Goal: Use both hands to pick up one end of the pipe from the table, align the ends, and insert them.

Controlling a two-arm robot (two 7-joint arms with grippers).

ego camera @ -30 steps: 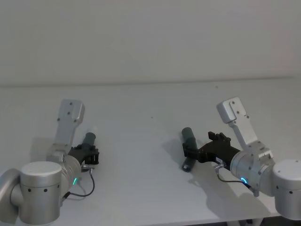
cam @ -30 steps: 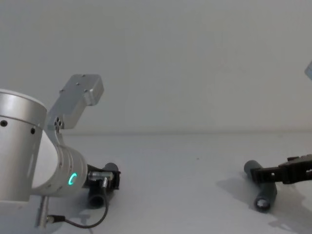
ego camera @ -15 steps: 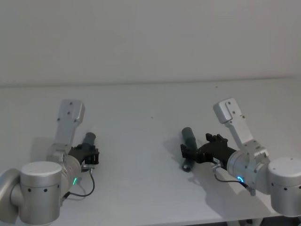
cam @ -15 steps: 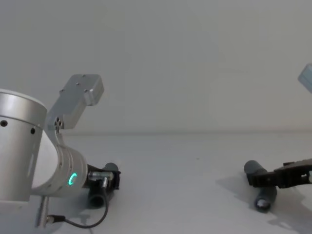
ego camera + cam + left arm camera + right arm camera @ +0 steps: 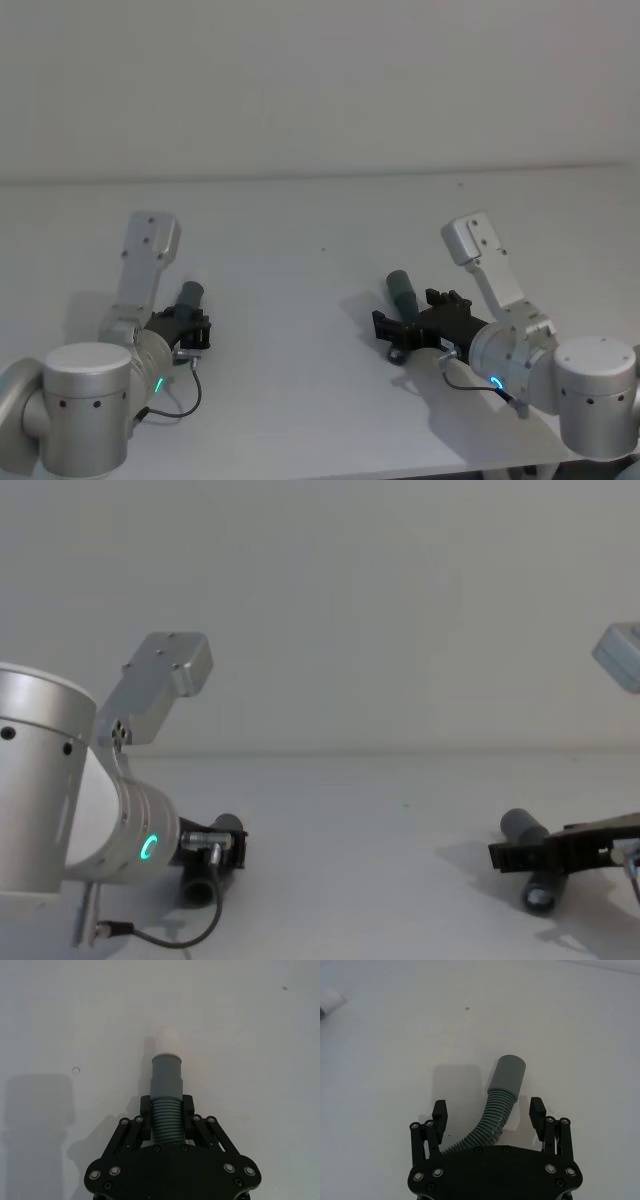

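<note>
On the table [image 5: 300, 300] lie two dark grey pipe pieces. My left gripper [image 5: 167, 1112] is shut on the ribbed middle of the left piece [image 5: 166, 1080], whose grey cuff ends in a white tip [image 5: 167, 1042] pointing away from the fingers. In the head view that gripper [image 5: 192, 328] rests low at the left with the cuff [image 5: 190, 293] sticking out. My right gripper [image 5: 488, 1110] is open, its fingers [image 5: 439, 1111] standing either side of the bent right piece [image 5: 506, 1077] without touching it. The head view shows this gripper [image 5: 405, 315] over that piece [image 5: 404, 288].
A pale wall [image 5: 320, 90] rises behind the table's far edge. The stretch of table between the two arms is bare. A thin cable [image 5: 170, 942] loops beside the left arm. The table's near edge runs just under both arms.
My right gripper has moved to the left, so its open fingers now straddle the right pipe piece. The left arm and its piece have not moved.
</note>
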